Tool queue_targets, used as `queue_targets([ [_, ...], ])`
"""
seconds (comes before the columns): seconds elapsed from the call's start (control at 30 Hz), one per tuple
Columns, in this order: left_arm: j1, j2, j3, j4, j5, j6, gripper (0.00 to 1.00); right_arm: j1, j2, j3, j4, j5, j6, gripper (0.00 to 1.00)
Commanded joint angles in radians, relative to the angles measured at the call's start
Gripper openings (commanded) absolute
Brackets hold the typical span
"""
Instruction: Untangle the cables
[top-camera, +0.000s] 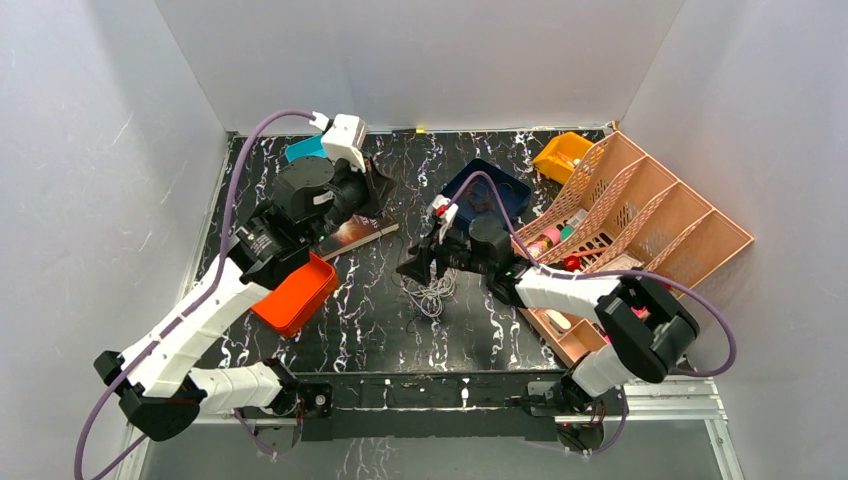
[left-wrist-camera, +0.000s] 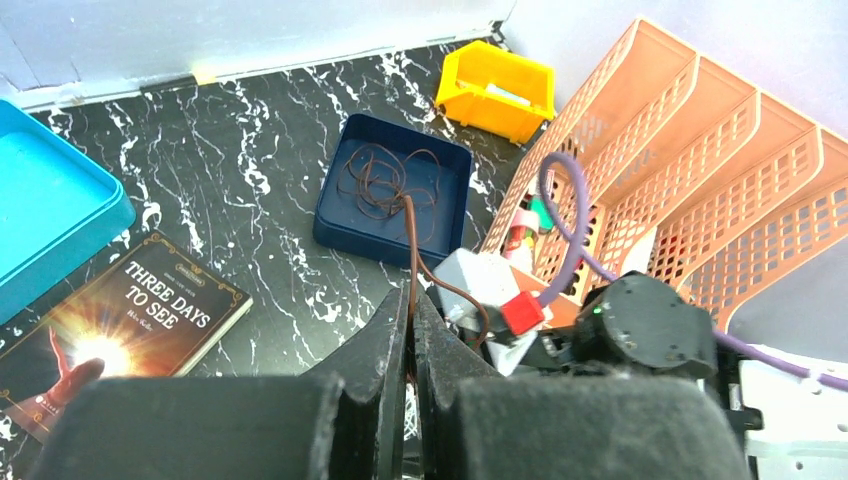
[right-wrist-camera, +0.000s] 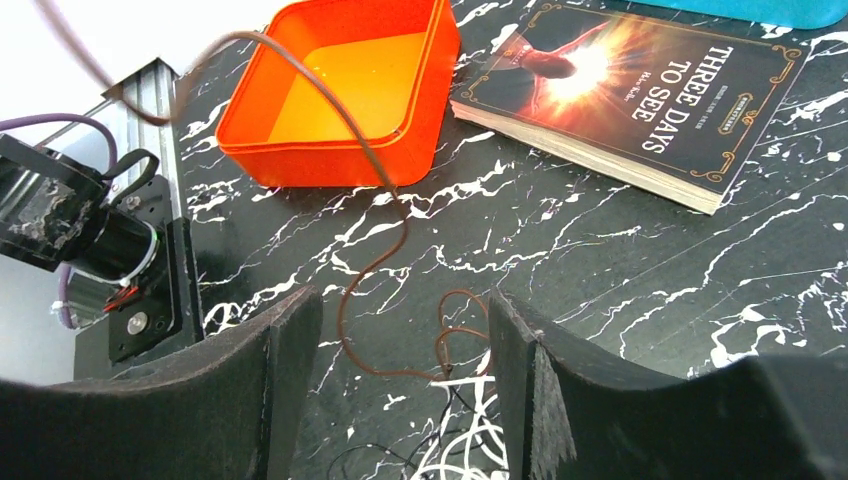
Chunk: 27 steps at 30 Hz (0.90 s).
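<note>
Dk-brown cable (left-wrist-camera: 411, 250), orange bin (right-wrist-camera: 330, 165)

The whitish cables (right-wrist-camera: 462, 445) beneath the right hand (right-wrist-camera: 400, 320) run off the bottom edge. The brown cable (left-wrist-camera: 412, 250) vanishes inside the left hand (left-wrist-camera: 412, 305).

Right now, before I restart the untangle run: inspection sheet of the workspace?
Surface: black marbled tabletop.
Job's things: dark brown cable pinched in left hand, running down to the tangle; another cable's loops lying in navy tray; whitish-black tangle on the table under right hand.
Clutter: orange bin, book, teal tray, yellow bin, peach organiser holding small items.
Grippers: left hand shut on the brown cable; right hand open, straddling the wires.
Cables: lilac arm cables along both arms.
Surroundings: pale walls on three sides; metal rail at near edge.
</note>
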Motion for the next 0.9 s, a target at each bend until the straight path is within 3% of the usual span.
queue_targets([
  [0.0, 0.006, -0.003, 0.080, -0.005, 0.021, 0.018, 0.00, 0.004, 0.061, 0.053, 0.155, -0.028, 0.028, 0.70],
  [0.3, 0.007, 0.061, 0.258, -0.018, 0.041, 0.066, 0.00, 0.012, 0.216, 0.043, 0.258, -0.067, 0.093, 0.59],
  [0.5, 0.006, 0.140, 0.459, -0.044, 0.041, 0.133, 0.00, 0.027, 0.282, 0.027, 0.272, -0.052, 0.099, 0.52],
  [0.87, 0.006, 0.247, 0.770, -0.028, -0.013, 0.265, 0.00, 0.053, 0.348, -0.040, 0.305, -0.030, 0.102, 0.50],
])
